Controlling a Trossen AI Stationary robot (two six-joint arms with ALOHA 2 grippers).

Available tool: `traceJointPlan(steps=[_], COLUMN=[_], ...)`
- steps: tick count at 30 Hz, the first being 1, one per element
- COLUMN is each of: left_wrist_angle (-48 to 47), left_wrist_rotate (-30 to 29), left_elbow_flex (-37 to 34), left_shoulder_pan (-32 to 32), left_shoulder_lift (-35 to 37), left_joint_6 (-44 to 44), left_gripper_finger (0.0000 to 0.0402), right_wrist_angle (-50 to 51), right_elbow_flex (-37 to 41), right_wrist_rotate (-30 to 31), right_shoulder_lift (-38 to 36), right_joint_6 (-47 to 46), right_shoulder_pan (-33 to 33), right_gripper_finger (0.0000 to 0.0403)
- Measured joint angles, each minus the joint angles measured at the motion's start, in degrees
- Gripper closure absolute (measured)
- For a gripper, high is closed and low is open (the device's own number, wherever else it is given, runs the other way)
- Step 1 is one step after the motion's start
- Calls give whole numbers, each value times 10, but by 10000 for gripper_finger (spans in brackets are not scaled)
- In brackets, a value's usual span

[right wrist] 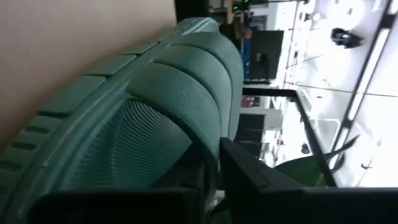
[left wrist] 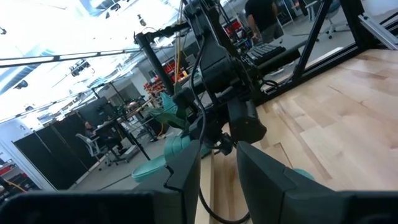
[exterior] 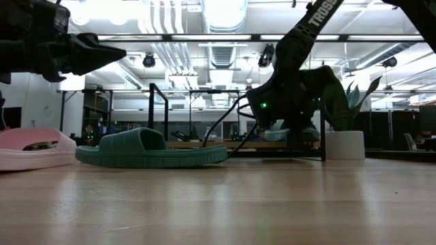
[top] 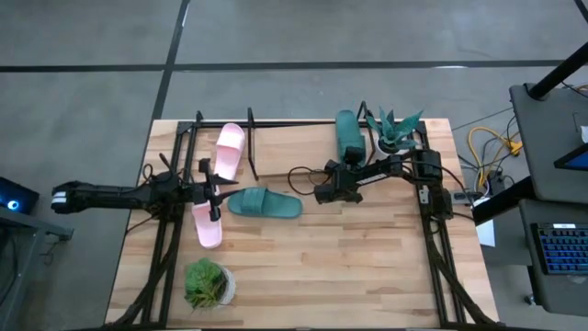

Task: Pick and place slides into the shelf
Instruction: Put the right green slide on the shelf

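My right fingers (right wrist: 214,171) sit nearly together against the teal slide (right wrist: 149,106); I'd part them slowly. Left fingers (left wrist: 217,180), slightly apart, hold nothing.

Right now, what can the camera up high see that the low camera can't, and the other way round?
Only the high view shows the pink slide in the shelf, the teal slide standing in the shelf, the shelf as a whole, and the small leafy plant.

Only the low view shows the room's ceiling lights behind the table.

Both show the teal slide lying flat, the right gripper beside it, and the white-potted plant.
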State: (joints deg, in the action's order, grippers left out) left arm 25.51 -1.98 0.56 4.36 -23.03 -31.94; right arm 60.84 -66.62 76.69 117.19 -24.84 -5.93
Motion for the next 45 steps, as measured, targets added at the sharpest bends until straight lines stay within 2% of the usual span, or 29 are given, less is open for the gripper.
traceJointPlan(steps=[9, 16, 24, 33, 45], left_wrist_angle=[1, 1, 0, 0, 0], left_wrist_rotate=[0, 0, 0, 0, 0], left_elbow_flex=[0, 0, 0, 0, 0], left_shoulder_pan=[0, 0, 0, 0, 0], left_shoulder_lift=[-2, -2, -2, -2, -2], left_joint_6=[0, 0, 0, 0, 0], left_gripper_finger=[311, 311, 311, 311, 311], right_wrist_angle=[2, 4, 39, 64, 69], right_elbow_flex=[-21, -43, -64, -83, -83], right_wrist_rotate=[-17, -50, -80, -140, -215], right_shoulder_lift=[0, -2, -7, -25, -113], right_joint_6=[23, 55, 65, 91, 114], right_shoulder_pan=[-1, -1, -1, -1, -1], right_gripper_finger=[268, 226, 222, 218, 219])
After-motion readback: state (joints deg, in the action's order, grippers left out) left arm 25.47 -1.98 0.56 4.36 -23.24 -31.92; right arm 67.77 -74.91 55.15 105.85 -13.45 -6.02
